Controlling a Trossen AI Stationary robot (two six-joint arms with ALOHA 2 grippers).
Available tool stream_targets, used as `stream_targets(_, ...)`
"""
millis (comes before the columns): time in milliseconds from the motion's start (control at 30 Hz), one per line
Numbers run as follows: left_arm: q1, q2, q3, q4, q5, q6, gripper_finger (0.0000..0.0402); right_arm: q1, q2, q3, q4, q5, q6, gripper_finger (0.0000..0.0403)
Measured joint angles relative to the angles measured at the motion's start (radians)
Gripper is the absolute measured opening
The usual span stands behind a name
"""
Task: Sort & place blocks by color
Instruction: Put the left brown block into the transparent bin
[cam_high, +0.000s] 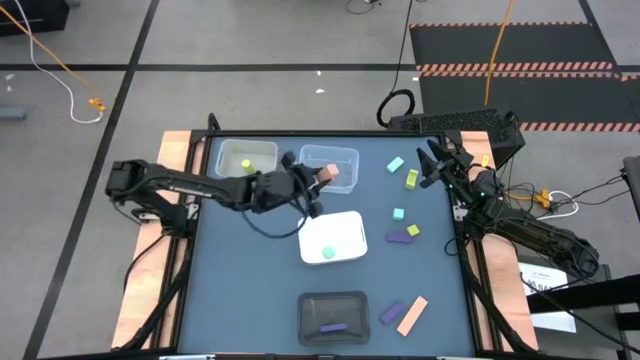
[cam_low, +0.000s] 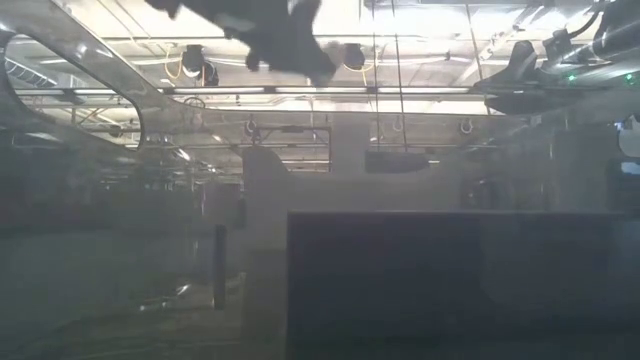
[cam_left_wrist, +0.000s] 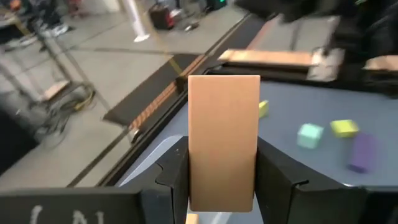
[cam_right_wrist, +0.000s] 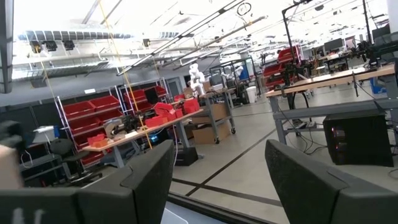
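Note:
My left gripper (cam_high: 318, 183) hovers above the table's middle, by the clear tray (cam_high: 345, 158) at the far side, and is shut on a peach-orange block (cam_left_wrist: 224, 140). In the left wrist view the block stands tall between the two fingers. Loose blocks lie flat on the table's right half: mint (cam_high: 395, 164), yellow-green (cam_high: 412, 178), mint (cam_high: 398, 214), yellow-green (cam_high: 413, 230), purple (cam_high: 399, 237), and near the front a purple bar (cam_high: 392, 312) and a peach bar (cam_high: 412, 315). My right gripper (cam_high: 433, 160) is open and raised at the far right; its wrist view shows mostly the room. My left gripper pinches the peach-orange block between its two fingers (cam_left_wrist: 176, 177), one on each long side, at the block's lower half (cam_left_wrist: 221, 186). The block is lifted clear of the table and sticks out well beyond the fingertips.
Four trays lie on the table: one at the far left (cam_high: 228, 150) holding a yellow-green block, the clear one beside it, a white one (cam_high: 350, 228) in the middle with a mint block, and a dark one (cam_high: 308, 305) at the near edge with a purple bar.

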Motion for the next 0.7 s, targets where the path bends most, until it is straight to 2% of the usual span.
stream_targets(133,0.079,0.072,0.0,-0.005,0.012,-0.101,0.0131,0.0,0.0,0.0,0.0,0.0,0.0,0.0247)
stream_targets(367,0.188,0.169,0.0,0.0,0.138,-0.271,0.0131,0.0,0.0,0.0,0.003,0.0,0.0,0.0247)
stream_targets(500,0.209,0.196,0.0,0.008,0.208,-0.318,0.0131,0.0,0.0,0.0,0.003,0.0,0.0,0.0247)
stream_targets(700,0.21,0.202,0.0,0.013,0.21,-0.318,0.0131,0.0,0.0,0.0,0.003,0.0,0.0,0.0247)
